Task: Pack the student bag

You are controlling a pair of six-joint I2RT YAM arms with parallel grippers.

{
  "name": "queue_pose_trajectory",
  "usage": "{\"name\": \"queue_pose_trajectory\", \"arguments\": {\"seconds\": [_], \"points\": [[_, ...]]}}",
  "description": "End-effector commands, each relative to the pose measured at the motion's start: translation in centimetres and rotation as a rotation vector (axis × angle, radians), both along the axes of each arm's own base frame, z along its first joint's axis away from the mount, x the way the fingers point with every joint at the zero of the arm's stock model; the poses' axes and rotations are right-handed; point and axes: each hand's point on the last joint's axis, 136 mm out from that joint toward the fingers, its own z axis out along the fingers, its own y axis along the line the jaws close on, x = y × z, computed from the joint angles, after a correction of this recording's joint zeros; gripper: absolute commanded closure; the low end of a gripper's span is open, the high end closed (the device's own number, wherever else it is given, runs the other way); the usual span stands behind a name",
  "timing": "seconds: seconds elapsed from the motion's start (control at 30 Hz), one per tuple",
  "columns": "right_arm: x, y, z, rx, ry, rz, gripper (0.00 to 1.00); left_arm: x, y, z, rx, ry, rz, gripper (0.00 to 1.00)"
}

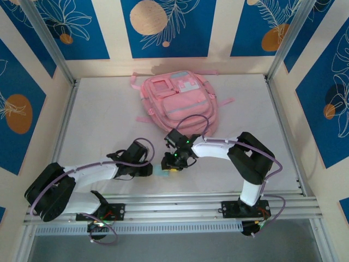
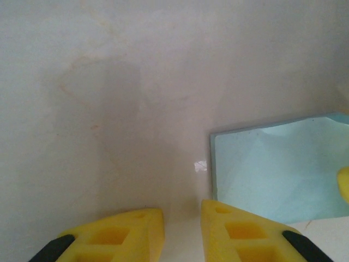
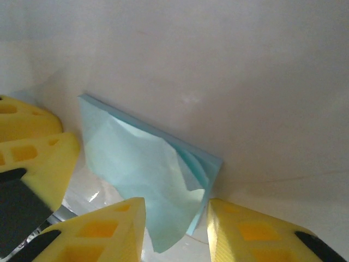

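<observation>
Tabletop [image 1: 109, 114]: left tool [image 2: 182, 215] low, barely open, empty; right tool [image 3: 175, 207], part-open, straddles notepad [image 3: 136, 158].

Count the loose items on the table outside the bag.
1: a pale blue paper pad, lying on the table between the left claw and right claw, on the near side of the pink bag. Others may be hidden inside the bag.

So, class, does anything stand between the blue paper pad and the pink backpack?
No loose thing: bare table separates the paper pad from the student bag, though the right arm's wrist hangs over that stretch.
</observation>
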Motion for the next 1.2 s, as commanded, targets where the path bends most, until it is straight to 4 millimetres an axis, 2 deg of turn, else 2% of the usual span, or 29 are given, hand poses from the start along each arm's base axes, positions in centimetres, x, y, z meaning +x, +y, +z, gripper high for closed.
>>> {"name": "queue_pose_trajectory", "arguments": {"seconds": [0.0, 0.3, 0.67, 0.87, 0.97, 1.17], "points": [[-0.5, 1.5, 2.2, 0.082, -0.003, 0.048, 0.66, -0.3, -2.8, -1.1, -0.070, 0.013, -0.052, 0.74], [-0.4, 1.3, 3.3, 0.097, -0.041, 0.037, 0.73, -0.4, -3.4, -1.3, -0.064, 0.019, -0.067, 0.74], [-0.1, 1.5, 2.4, 0.075, -0.034, 0.035, 0.75, -0.3, -3.5, -0.9, -0.070, 0.007, -0.061, 0.74], [0.2, 1.0, 2.1, 0.060, -0.026, 0.013, 0.91, 0.6, -3.5, 1.0, -0.099, -0.058, -0.037, 0.71], [0.4, 1.0, 2.2, 0.071, -0.022, 0.014, 1.00, 1.4, -3.1, 2.7, -0.097, -0.119, -0.019, 0.62], [1.2, 0.5, 4.7, 0.131, -0.074, 0.040, 1.00, 3.7, -0.6, 7.1, -0.081, -0.306, 0.082, 0.33]]}}
